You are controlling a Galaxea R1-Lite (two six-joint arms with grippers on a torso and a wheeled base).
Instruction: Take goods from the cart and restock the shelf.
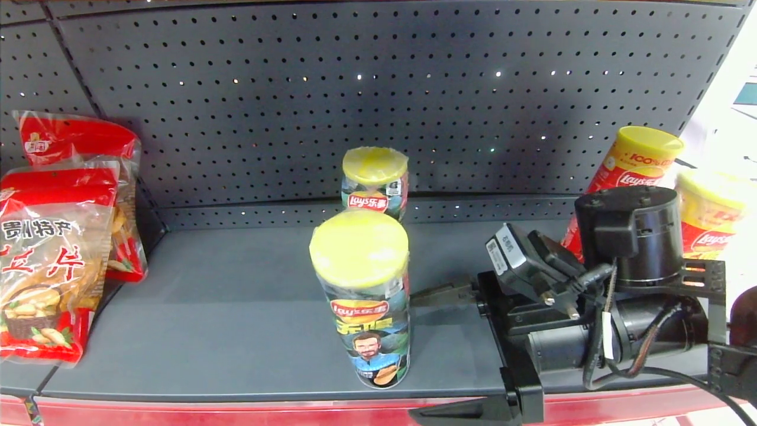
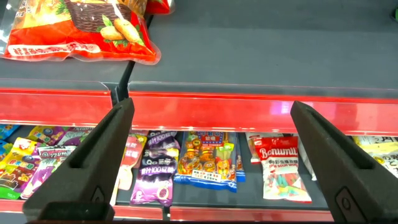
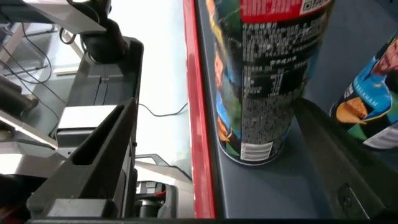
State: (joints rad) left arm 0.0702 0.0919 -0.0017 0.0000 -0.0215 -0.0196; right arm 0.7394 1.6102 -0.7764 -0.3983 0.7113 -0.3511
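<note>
1. Greatest risk: toppling the tall green chip can with the yellow plastic lid (image 1: 364,296). Leans to the left at the centre of the head view, close to the red front lip (image 1: 236,411) of the grey metal shelf (image 1: 236,307). Would likely tip off the lip after a sideways brush from a finger, or a pull-back off the straight line.
2. Second risk: a push towards the back, sending it into the matching green can (image 1: 375,183) just behind, upper centre of the frame.
3. Third risk: the red chip cans with yellow lids (image 1: 639,171) at the upper right, one of them tilted and right behind the arm. Easily knocked by a wide swing of the wrist.
4. Right gripper (image 1: 423,355), lower right of the head view: spread wide, nothing held. One finger pointing at the can's side, the other low along the red lip.
5. Front can relative to that gripper: at the fingertips, in line with the gap between them, as the right wrist view shows. Touching or just apart, cannot tell.
6. Judged from this: can already set on the shelf, so a clean straight retreat called for next.
7. Left gripper (image 2: 211,162): also wide open and empty, facing the red lip from outside, with colourful packets (image 2: 155,168) on the lower shelf beyond.
8. Red and clear snack bags (image 1: 47,266) at the left edge of the head view, well apart from both cans.
</note>
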